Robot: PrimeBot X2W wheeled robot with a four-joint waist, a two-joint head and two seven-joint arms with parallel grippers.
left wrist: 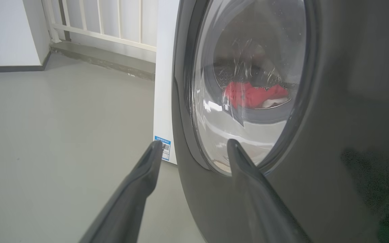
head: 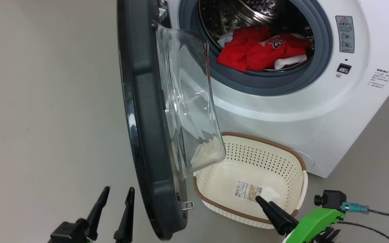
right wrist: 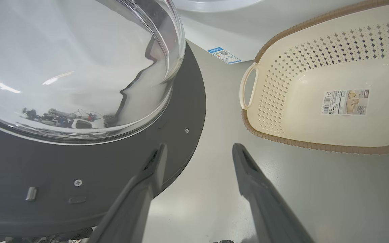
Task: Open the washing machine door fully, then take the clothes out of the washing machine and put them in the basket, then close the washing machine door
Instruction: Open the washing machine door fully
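Laundry corner — washing machine, basket

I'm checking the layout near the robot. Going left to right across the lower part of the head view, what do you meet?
left gripper → washing machine door, standing open → basket

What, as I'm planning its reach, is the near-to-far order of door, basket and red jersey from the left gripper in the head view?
From the left gripper:
1. Door, just to its right.
2. Basket, farther right, past the door.
3. Red jersey, up in the drum.
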